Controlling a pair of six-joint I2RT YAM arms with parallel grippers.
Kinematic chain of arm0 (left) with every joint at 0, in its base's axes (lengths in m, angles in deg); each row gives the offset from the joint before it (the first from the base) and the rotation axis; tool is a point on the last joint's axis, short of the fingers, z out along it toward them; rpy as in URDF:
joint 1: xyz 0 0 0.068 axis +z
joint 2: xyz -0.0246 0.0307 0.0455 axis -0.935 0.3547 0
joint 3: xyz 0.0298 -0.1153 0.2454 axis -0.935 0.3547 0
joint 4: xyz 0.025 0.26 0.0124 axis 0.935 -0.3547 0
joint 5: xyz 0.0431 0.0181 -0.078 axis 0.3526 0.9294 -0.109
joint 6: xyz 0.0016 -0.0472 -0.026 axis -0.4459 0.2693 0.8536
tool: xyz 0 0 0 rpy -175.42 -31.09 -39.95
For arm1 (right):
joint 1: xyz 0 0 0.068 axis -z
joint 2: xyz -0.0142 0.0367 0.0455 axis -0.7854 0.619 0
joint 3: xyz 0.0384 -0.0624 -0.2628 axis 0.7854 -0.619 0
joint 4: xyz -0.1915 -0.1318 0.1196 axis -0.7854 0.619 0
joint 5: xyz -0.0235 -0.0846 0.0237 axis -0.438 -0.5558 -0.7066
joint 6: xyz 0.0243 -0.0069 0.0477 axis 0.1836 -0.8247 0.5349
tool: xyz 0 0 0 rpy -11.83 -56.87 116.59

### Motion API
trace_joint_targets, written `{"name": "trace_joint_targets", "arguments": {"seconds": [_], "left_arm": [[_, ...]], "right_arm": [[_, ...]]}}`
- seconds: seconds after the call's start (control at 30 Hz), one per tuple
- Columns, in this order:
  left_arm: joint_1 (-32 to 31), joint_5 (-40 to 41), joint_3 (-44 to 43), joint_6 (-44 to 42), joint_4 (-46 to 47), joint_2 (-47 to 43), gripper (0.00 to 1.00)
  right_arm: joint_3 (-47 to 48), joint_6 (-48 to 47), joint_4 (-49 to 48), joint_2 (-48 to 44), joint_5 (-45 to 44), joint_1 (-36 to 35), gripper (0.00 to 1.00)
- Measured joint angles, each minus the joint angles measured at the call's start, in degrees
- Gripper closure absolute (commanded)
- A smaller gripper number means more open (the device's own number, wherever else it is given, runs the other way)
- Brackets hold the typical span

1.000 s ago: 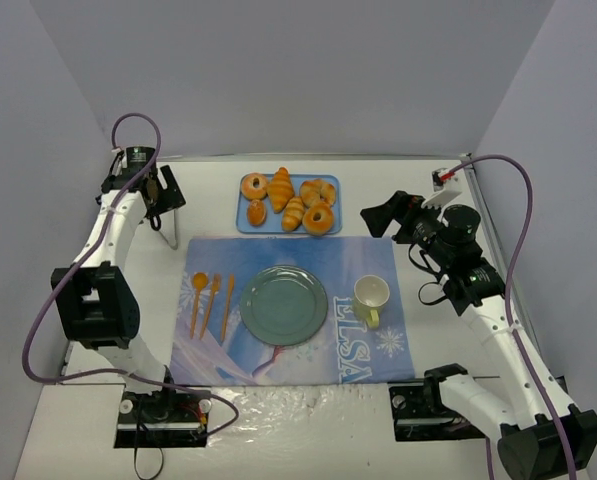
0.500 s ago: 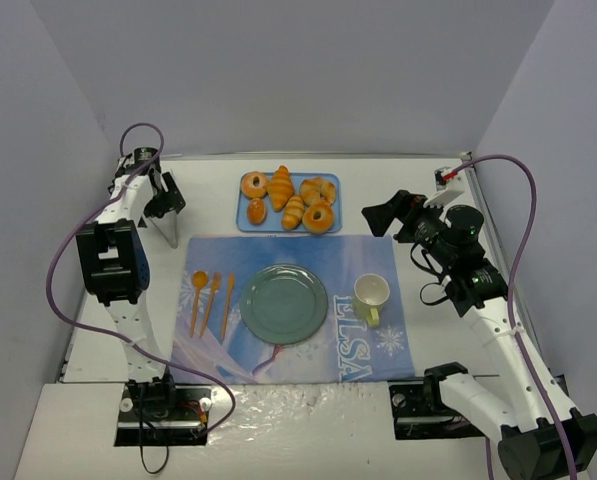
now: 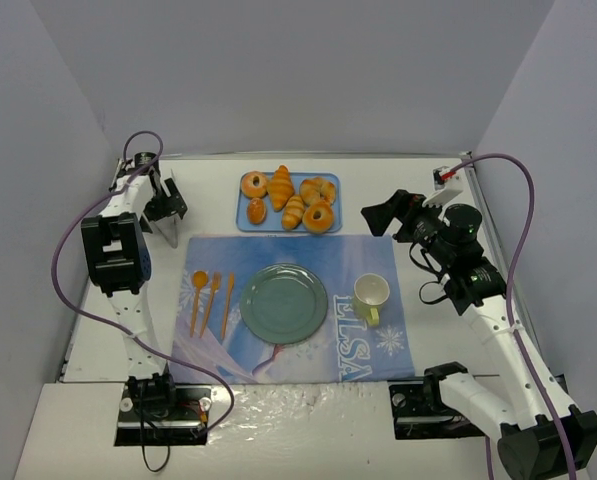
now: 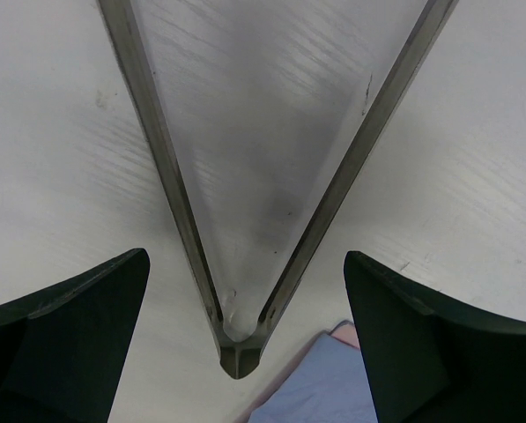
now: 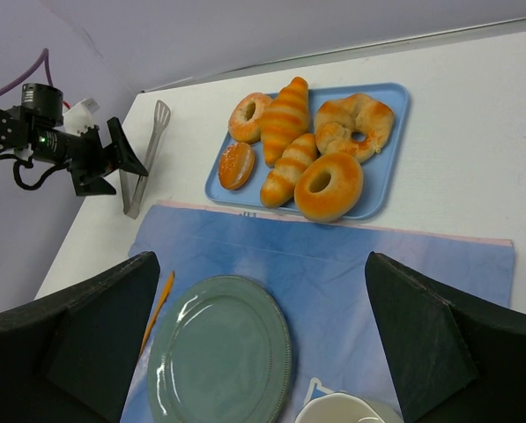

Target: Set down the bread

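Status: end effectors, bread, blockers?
Left end effector open over metal tongs. Right end effector open, empty. Golden bread pieces on blue tray; round green plate bare. No blockers.

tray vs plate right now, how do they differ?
Shape and colour: the tray is a light blue rectangle, while the plate is a round grey-green disc.
Load: the tray holds six pastries, and the plate is empty.
Place: the tray lies just beyond the far edge of the placemat, and the plate sits in the middle of it.
Shared: both lie flat, right side up.
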Motion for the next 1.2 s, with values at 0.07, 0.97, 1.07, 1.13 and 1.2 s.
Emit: {"name": "trace_joint_targets", "arguments": {"seconds": [0.07,0.97,1.07,1.13,1.2], "left_arm": [[0.0,-0.4,0.0,-0.1,0.0,0.6,0.10],[1.7,-1.2,-9.8,-2.0,-5.3,8.3,0.21],[2.1,-1.4,-10.1,-2.2,-5.4,8.6,0.31],[2.3,-1.6,-10.4,-2.4,-5.4,8.7,0.40],[2.4,-2.1,-10.4,-2.7,-5.4,8.7,0.45]], "right_arm": [[0.0,0.0,0.0,0.2,0.0,0.0,0.00],[-0.1,-0.3,0.0,0.6,0.0,0.0,0.00],[-0.2,-0.3,0.0,0.6,0.0,0.0,0.00],[-0.2,-0.3,0.0,0.6,0.0,0.0,0.00],[-0.3,-0.3,0.0,0.6,0.0,0.0,0.00]]}}
